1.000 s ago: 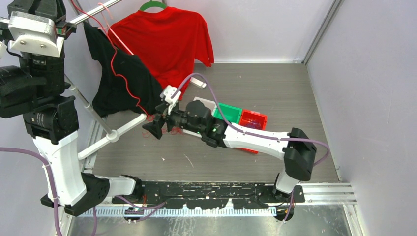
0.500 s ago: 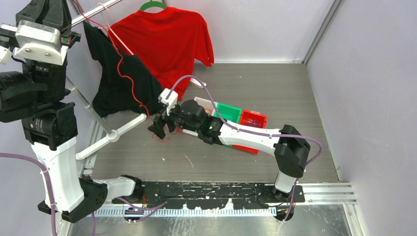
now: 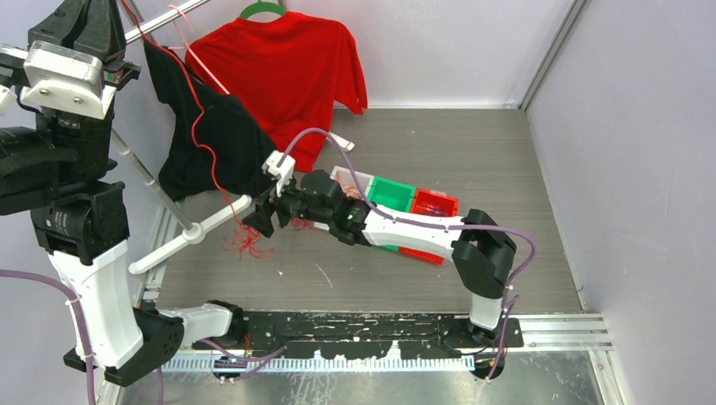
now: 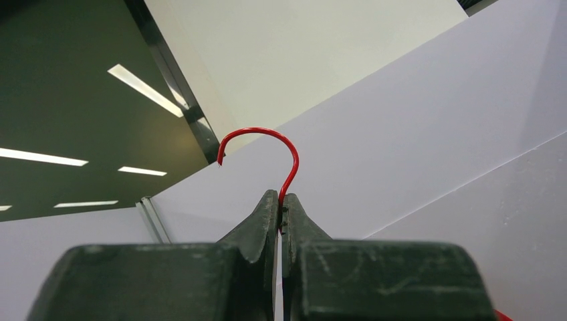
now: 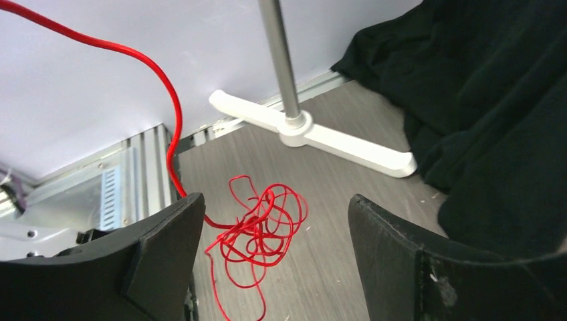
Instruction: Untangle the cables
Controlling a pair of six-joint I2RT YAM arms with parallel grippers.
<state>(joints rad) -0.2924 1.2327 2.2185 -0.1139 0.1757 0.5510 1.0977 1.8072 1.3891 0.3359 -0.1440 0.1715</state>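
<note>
A thin red cable [image 3: 199, 110] runs from my left gripper [image 3: 108, 10], raised high at the top left, down across the black shirt to a loose red clump [image 3: 245, 240] hanging above the table. In the left wrist view the left gripper [image 4: 281, 200] is shut on the cable, and its hooked end [image 4: 267, 134] sticks out past the tips. My right gripper [image 3: 260, 221] is well above the table, just right of the clump. It is open and empty, and the clump [image 5: 261, 231] shows between its fingers in the right wrist view [image 5: 275, 202]. No orange wires show.
A clothes rack with a white foot [image 3: 190, 232] stands at the left and carries a black shirt [image 3: 211, 143]. A red T-shirt [image 3: 287, 67] hangs at the back. A white bin [image 3: 350, 179], a green bin [image 3: 390, 194] and a red bin [image 3: 432, 205] sit under the right arm.
The red clump has moved left and down, still hanging, and has spread out. The right arm has shifted slightly left. The left arm has barely moved.
</note>
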